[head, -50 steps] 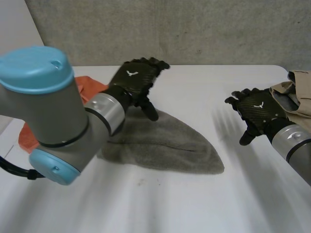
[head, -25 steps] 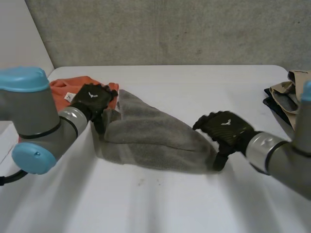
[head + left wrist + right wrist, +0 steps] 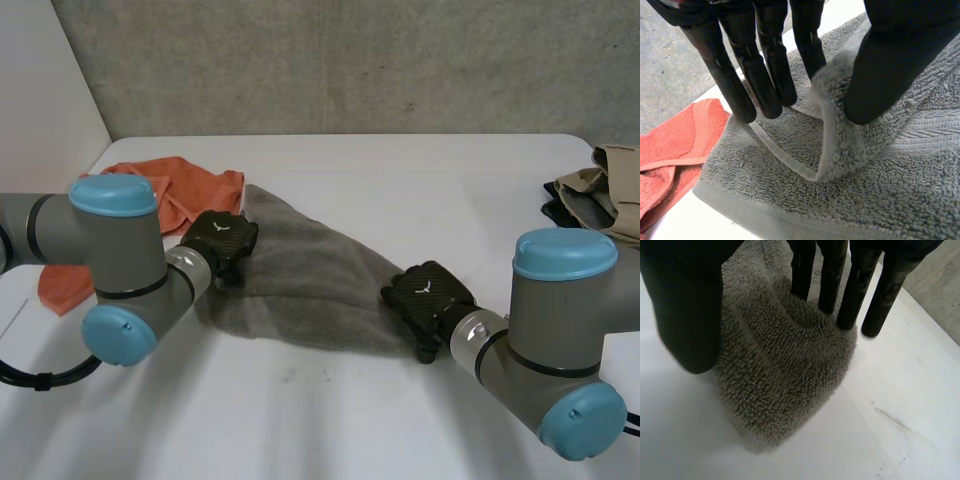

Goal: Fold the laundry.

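Note:
A grey towel (image 3: 310,280) lies crumpled across the middle of the white table (image 3: 400,170), tapering to a tip at its right. My left hand (image 3: 222,240) is at the towel's left edge. In the left wrist view its fingers (image 3: 765,70) and thumb pinch a raised fold of the hem of the towel (image 3: 880,190). My right hand (image 3: 428,295) is on the towel's right tip. There its fingers (image 3: 830,275) dig into the top of the towel (image 3: 785,390) and the thumb presses its side, so the tip bunches up between them.
An orange cloth (image 3: 160,185) lies just left of the towel, partly under its edge, and shows beside my left hand (image 3: 670,145). Beige and dark clothes (image 3: 610,190) are piled at the table's far right edge. Bare table lies in front of the towel.
Both hands came down from above the table onto the towel, the left to its left edge, the right to its right tip. Their fingers closed on the cloth.

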Available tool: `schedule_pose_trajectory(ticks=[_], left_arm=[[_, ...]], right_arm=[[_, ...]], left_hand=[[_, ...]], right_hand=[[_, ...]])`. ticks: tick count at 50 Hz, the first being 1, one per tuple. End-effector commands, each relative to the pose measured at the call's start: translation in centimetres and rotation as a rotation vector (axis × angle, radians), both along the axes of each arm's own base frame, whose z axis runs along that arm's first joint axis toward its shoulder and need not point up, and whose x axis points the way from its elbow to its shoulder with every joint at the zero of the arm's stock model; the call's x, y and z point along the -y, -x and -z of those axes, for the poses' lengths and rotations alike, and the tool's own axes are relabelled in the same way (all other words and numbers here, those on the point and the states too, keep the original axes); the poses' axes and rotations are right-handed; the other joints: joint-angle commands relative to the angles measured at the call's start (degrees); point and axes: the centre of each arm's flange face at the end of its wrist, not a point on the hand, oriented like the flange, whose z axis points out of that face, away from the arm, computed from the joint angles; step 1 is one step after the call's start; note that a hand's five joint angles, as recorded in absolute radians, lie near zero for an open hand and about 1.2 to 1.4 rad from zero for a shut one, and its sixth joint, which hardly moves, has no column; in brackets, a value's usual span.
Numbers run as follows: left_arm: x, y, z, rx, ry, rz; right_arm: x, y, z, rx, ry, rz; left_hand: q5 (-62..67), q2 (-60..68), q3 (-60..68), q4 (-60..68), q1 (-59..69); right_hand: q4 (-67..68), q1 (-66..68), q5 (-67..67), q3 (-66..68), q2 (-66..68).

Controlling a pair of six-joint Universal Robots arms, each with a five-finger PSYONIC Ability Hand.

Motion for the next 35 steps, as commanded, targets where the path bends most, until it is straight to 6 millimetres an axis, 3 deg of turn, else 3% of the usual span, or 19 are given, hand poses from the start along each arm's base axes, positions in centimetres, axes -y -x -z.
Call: schedule_pose_trajectory(ticks=[1, 6, 9, 12, 20, 24, 28, 29, 30, 31, 35], left_arm=[[-0.1, 0.2, -0.3, -0.008, 0.007, 0.004], [-0.6, 1.0, -0.7, -0.028, 0.015, 0.022], [-1.1, 1.5, -1.2, -0.043, 0.023, 0.031], [-1.5, 1.5, -2.9, -0.068, 0.047, 0.031], [-2.5, 1.3, -5.3, -0.105, 0.082, 0.033], [-2.6, 1.2, -5.9, -0.111, 0.094, 0.032], [-2.5, 1.1, -6.1, -0.113, 0.099, 0.029], [-2.5, 1.1, -6.2, -0.113, 0.1, 0.027], [-2.5, 1.0, -6.2, -0.113, 0.1, 0.027], [-2.5, 1.0, -6.2, -0.113, 0.1, 0.026], [-2.6, 1.2, -6.0, -0.111, 0.096, 0.035]], right_arm=[[0.4, 0.1, -0.2, 0.008, 0.013, 0.009], [-0.2, 0.6, -0.5, 0.004, 0.0, 0.008], [-1.6, 1.3, -1.8, -0.007, -0.017, -0.001], [-3.7, 2.2, -3.0, -0.064, -0.058, -0.037], [-7.8, 4.9, -5.4, -0.159, -0.344, -0.144], [-10.0, 4.6, -6.6, -0.095, -0.455, -0.235], [-10.6, 4.1, -7.1, -0.016, -0.517, -0.279], [-10.4, 4.0, -7.3, -0.002, -0.513, -0.281], [-10.3, 3.9, -7.6, 0.009, -0.502, -0.282], [-9.8, 3.8, -7.9, 0.016, -0.48, -0.28], [-8.3, 3.4, -8.8, 0.031, -0.407, -0.269]], left_hand=[[24.0, 23.3, 23.4, 23.7, 23.0], [16.1, 15.4, 15.5, 15.8, 15.2], [-7.2, -7.9, -7.8, -7.5, -8.2], [-15.0, -15.7, -15.6, -15.3, -16.0], [-19.9, -20.6, -20.5, -20.2, -20.8], [-21.8, -22.4, -22.3, -22.1, -22.7], [-22.6, -23.3, -23.2, -22.9, -23.5], [-22.6, -23.3, -23.2, -22.9, -23.5], [-22.6, -23.3, -23.2, -22.9, -23.5], [-22.6, -23.3, -23.2, -22.9, -23.5], [-24.8, -25.5, -25.4, -25.1, -25.7]], right_hand=[[46.7, 51.3, 47.7, 46.6, 45.6], [46.7, 51.3, 47.8, 46.7, 45.7], [46.7, 51.3, 47.8, 46.7, 45.7], [46.7, 51.3, 47.8, 46.7, 45.7], [46.7, 51.3, 47.8, 46.7, 45.7], [46.7, 51.3, 47.8, 46.7, 45.7], [46.7, 51.3, 47.8, 46.7, 45.7], [38.1, 42.7, 39.2, 38.1, 37.1], [17.6, 22.2, 18.6, 17.5, 16.5], [-13.3, -8.7, -12.3, -13.4, -14.3], [-16.6, -12.0, -15.6, -16.7, -17.7]])
